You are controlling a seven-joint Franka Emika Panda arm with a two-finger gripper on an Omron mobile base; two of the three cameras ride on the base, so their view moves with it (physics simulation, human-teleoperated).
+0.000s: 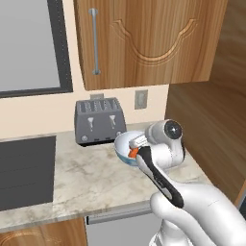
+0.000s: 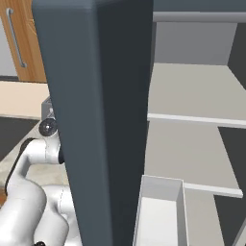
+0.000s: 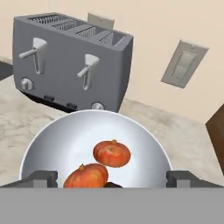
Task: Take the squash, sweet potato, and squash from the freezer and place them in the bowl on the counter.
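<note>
The pincer (image 3: 111, 179) hangs over the bowl (image 3: 57, 135) with its jaws spread wide. 2 orange squashes (image 3: 112, 153) lie inside the bowl, which sits on the tabletop (image 1: 86, 178) just before the toaster (image 3: 70, 61).

arm (image 1: 163, 178): white, dark joints, bent forward and downward. gripper (image 3: 111, 178): jaws spread wide, fingertips (image 3: 41, 177) well apart, nothing clamped between.
</note>
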